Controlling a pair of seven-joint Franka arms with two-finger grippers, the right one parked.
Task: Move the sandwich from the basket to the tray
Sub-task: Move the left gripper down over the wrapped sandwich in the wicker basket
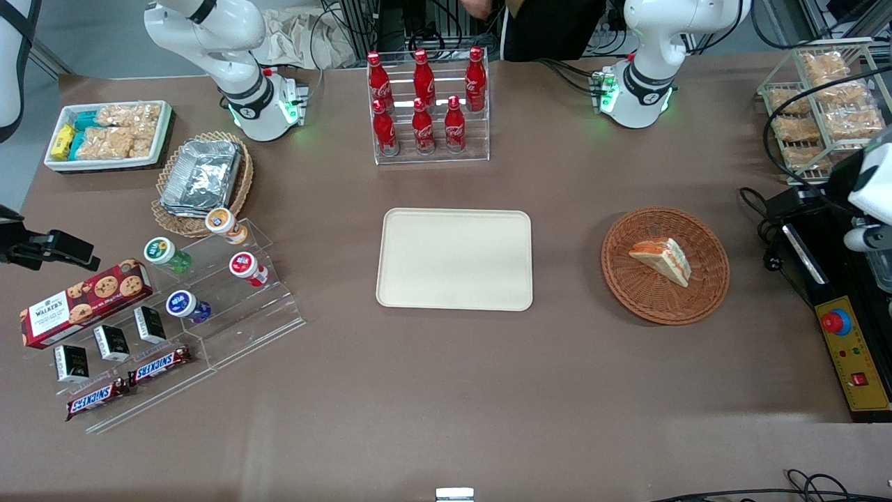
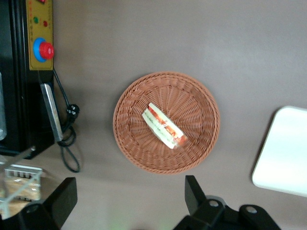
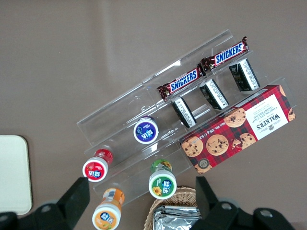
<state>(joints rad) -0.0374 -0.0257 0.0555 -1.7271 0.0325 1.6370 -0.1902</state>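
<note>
Sandwich [image 1: 662, 259] is seen lying in the basket [image 1: 704, 296], resting on the weave near its centre. Pincer [image 2: 129, 201] is held high above the basket, pointed straight down at the bench [image 1: 446, 390], fingers [image 2: 64, 199] spread wide with nothing between them. Tray [image 1: 454, 259] is set well apart from the basket, toward the parked arm's end, its surface bare.

Rough woven wicker basket [image 1: 665, 265], smooth matt plastic tray [image 1: 454, 259], matt brown tabletop [image 1: 446, 390].
</note>
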